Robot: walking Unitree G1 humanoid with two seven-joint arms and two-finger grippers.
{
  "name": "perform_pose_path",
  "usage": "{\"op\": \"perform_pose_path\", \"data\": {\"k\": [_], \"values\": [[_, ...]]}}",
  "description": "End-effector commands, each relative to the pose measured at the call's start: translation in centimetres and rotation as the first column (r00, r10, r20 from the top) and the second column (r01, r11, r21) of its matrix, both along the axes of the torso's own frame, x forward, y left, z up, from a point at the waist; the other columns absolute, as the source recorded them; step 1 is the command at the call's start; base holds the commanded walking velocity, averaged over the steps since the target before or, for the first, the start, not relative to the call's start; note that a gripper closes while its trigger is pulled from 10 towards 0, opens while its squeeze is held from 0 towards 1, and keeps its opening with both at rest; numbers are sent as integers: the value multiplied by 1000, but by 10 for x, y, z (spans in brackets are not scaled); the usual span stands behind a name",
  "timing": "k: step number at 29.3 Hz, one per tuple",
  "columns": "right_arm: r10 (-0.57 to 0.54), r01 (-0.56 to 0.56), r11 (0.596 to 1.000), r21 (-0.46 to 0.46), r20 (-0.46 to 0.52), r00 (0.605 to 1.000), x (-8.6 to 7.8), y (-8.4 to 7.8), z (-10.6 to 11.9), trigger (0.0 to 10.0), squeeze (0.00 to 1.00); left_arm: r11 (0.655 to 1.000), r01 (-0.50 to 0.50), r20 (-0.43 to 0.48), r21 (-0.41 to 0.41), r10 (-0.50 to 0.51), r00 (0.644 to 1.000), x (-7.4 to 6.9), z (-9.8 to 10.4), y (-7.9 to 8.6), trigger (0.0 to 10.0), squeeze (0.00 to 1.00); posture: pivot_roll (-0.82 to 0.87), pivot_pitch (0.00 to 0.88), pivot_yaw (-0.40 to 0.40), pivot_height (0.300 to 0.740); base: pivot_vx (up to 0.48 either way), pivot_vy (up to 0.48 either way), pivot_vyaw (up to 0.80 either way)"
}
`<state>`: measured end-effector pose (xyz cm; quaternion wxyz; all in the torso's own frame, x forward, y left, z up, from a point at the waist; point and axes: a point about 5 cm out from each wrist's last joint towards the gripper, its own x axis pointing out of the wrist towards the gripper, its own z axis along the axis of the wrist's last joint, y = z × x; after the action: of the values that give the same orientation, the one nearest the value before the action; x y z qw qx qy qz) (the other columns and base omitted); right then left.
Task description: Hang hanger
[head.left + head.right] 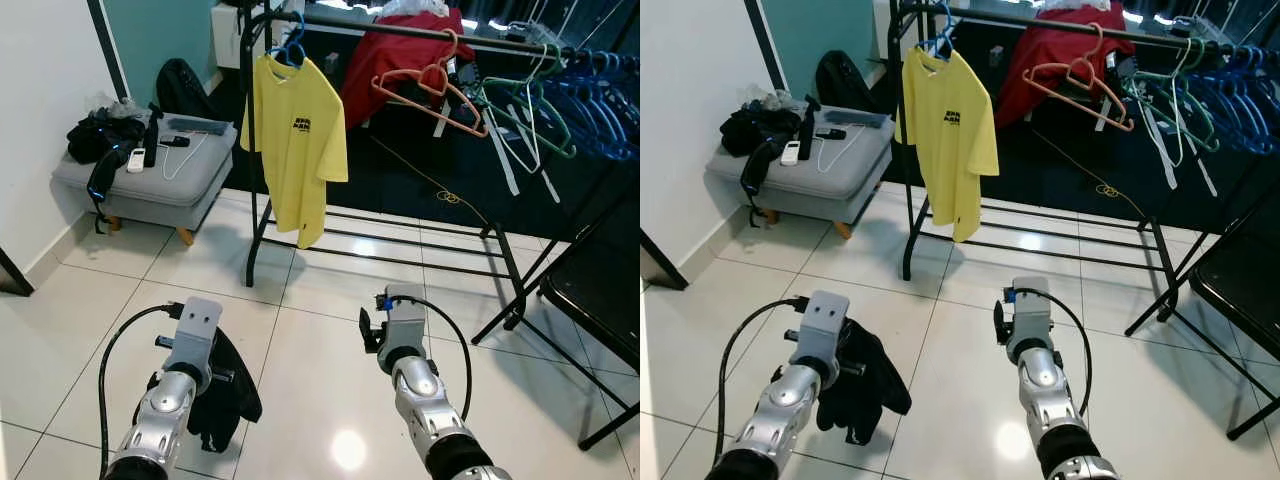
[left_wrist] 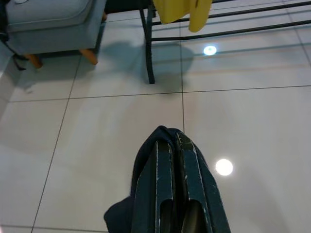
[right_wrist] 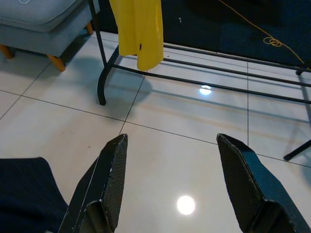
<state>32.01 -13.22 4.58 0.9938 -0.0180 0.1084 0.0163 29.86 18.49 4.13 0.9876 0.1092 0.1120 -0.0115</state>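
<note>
Left tool (image 2: 177,145): clamped on dark garment (image 1: 225,395), soft, limp. Right tool (image 3: 180,189): wide open, empty. Orange hanger (image 1: 430,85), 1 o'clock on rail (image 1: 400,27): light, stiff; grasp shoulder bar.

Shirt print (image 1: 301,126) too small

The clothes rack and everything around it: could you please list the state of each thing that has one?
Yellow T-shirt: hanging on a blue hanger on the clothes rack.
Orange hanger: empty, on the rack.
Dark garment: gripped, hanging from the left gripper.
Left gripper: shut on the garment.
Right gripper: open, empty.
</note>
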Motion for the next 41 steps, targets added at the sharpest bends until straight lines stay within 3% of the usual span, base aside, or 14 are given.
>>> {"op": "perform_pose_path", "data": {"k": [1,6,11,14,16,17,19,26,30,31,35,37,39,41], "values": [[-19,19,1000,2,-19,1000,-3,-5,-5,10000,0,1000,-21,3,-18,21,1000,1,0,3,10000,0,2,82,-29,740,0,0,0],[-22,22,1000,5,-11,1000,-1,-5,-3,10000,0,997,-74,61,0,74,995,8,15,14,10000,0,4,89,-23,740,0,0,0],[25,-25,1000,-10,35,999,1,-3,4,10000,0,990,-2,143,139,-18,989,20,41,14,10000,0,5,100,-25,740,0,0,0],[108,-105,994,-41,71,992,2,2,10,10000,0,993,68,210,98,-87,974,25,60,10,10000,0,2,103,-23,740,0,0,0],[339,-330,940,-81,142,930,0,20,24,10000,0,997,36,316,-64,-14,949,34,93,16,10000,0,-9,110,-15,740,0,0,0],[339,-330,940,-81,142,930,0,20,24,10000,0,997,36,316,-64,-14,949,34,93,16,10000,0,-9,110,-15,740,0,0,0],[529,-486,845,-224,212,822,-7,30,40,10000,0,998,-17,303,-68,37,952,44,116,23,10000,0,-18,115,-17,740,0,0,0],[564,-495,820,-288,256,785,-10,28,47,10000,0,998,-14,281,-64,32,959,48,127,21,10000,0,-20,119,-22,740,0,0,0],[538,-452,835,-314,292,791,-9,23,50,10000,0,989,55,300,-135,-12,954,53,153,4,10000,0,-18,124,-29,740,0,0,0],[536,-447,829,-338,249,806,-8,23,42,10000,0,979,95,331,-178,-32,943,57,172,-3,10000,0,-19,120,-29,740,0,0,0],[539,-453,814,-363,186,821,-9,22,32,10000,0,966,124,362,-228,-34,931,60,191,-6,10000,0,-18,120,-27,740,0,0,0],[470,-417,824,-383,51,881,-14,8,9,10000,0,929,123,436,-349,44,899,68,235,4,10000,0,-12,119,-26,740,0,0,0],[454,-418,823,-384,4,891,-16,4,2,10000,0,922,111,446,-371,72,892,70,244,7,10000,0,-12,119,-26,740,0,0,0],[450,-485,779,-398,-184,874,-24,-2,-22,10000,0,901,126,480,-416,99,871,73,260,10,10000,0,-12,116,-22,740,0,0,0]]}}
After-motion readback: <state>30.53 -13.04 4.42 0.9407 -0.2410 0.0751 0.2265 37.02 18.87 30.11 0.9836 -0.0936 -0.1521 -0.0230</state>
